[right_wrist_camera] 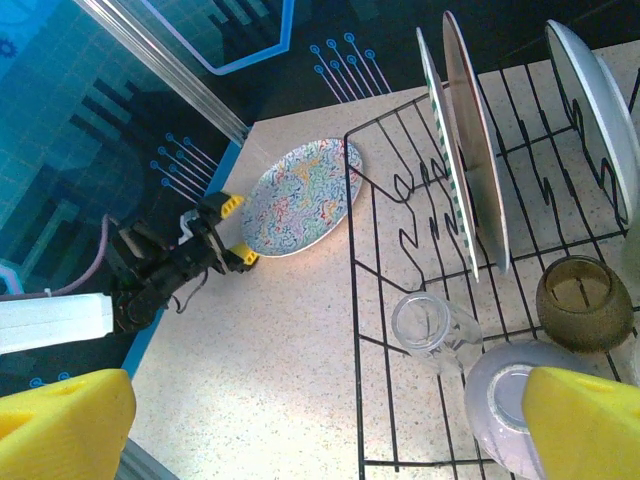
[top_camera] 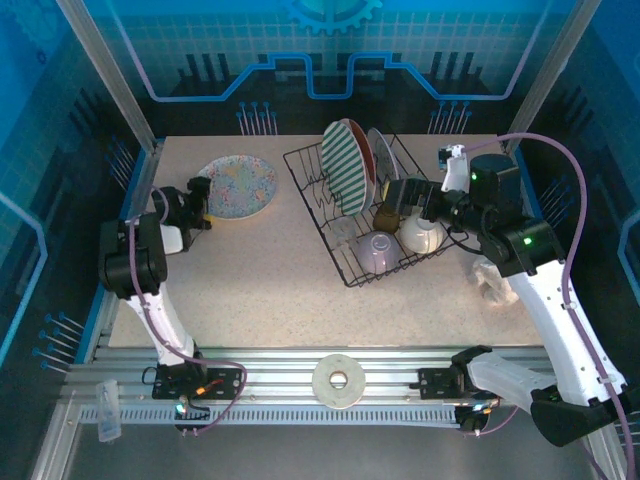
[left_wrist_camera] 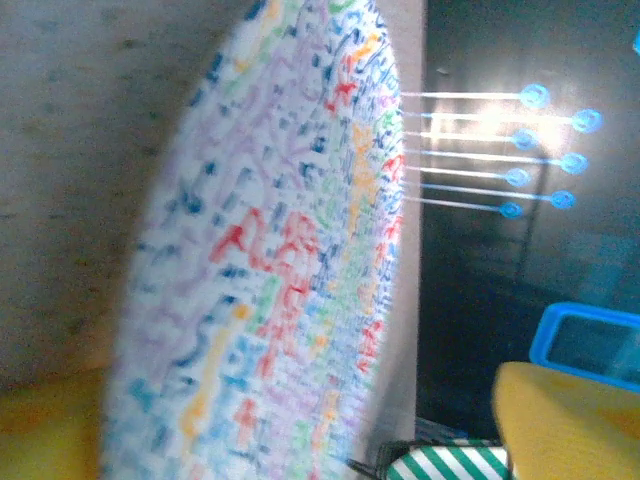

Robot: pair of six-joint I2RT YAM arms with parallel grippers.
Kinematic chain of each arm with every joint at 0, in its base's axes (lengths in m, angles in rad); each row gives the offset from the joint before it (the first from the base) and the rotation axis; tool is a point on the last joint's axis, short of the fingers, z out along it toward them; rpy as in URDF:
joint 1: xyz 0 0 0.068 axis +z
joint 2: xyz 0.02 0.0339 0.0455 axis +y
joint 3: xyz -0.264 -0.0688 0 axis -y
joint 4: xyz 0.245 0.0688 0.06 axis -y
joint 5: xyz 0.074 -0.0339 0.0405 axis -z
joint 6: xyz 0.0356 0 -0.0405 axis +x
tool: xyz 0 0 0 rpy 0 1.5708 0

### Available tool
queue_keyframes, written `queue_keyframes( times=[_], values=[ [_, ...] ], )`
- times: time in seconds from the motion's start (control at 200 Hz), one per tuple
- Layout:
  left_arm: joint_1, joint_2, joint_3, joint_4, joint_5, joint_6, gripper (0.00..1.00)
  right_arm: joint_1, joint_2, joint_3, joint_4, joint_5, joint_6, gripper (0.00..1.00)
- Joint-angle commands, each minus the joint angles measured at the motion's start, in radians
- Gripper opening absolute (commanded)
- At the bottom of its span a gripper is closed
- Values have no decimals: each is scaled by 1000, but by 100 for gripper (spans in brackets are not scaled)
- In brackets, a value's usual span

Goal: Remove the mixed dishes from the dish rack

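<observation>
Presently. Rack (right_wrist_camera: 354, 300), under open right fingers (top_camera: 395, 198). Patterned plate (top_camera: 238, 187), flat on bench (top_camera: 260, 270), just ahead of open left fingers (top_camera: 203, 205): release judged done. Striped plate (top_camera: 343, 167), lavender cup (top_camera: 375, 252), tumbler (right_wrist_camera: 432, 328): racked. Next: right fingers lower, close on one.

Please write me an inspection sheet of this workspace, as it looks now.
Surface: speckled beige table.
Job's things: dish rack holds striped plate and pale plate, both upright; tumbler, brown cup, lavender cup, cream bowl; patterned plate flat on table, left of rack.
Clutter: white cloth lump right of rack; white ring on front rail.
Grippers: left gripper at patterned plate's edge, jaws apart; right gripper over rack, jaws apart, empty.
Cables: purple cables hang in loose loops.
Surroundings: blue panels, aluminium frame.
</observation>
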Motion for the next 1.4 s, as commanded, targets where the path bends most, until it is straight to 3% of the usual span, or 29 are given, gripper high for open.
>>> queue_keyframes(
  times=[0.0,0.15,0.285,0.415,0.605,0.695,0.806,0.926,1.026,1.116,1.271,1.391],
  values=[
    [24,-53,23,-94,-13,38,99,13,-15,-11,-12,16,-18,100],
    [48,-107,42,-235,-18,68,99,13,7,-10,-11,22,-27,100],
    [57,-162,138,-592,-42,198,99,9,49,-5,-2,24,-44,100],
    [75,-217,169,-794,-92,265,99,7,100,15,6,26,-69,100],
    [92,-295,228,-1015,-41,345,99,-28,188,36,29,26,-112,100],
    [41,-308,288,-1136,-3,401,99,-70,266,40,69,-19,-83,98],
    [-59,-396,303,-1159,19,444,99,-69,341,91,88,56,-126,96],
    [-187,-479,386,-1265,49,534,99,-74,437,178,58,58,-178,93],
    [-237,-483,449,-1387,92,614,99,-74,499,212,64,87,-211,93],
    [-284,-530,459,-1400,141,646,99,-85,548,247,82,90,-224,91],
    [-424,-716,442,-1345,-24,731,99,-98,636,345,69,53,-273,88],
    [-385,-837,340,-1315,-118,703,99,-101,688,406,54,30,-314,85]
  ],
)
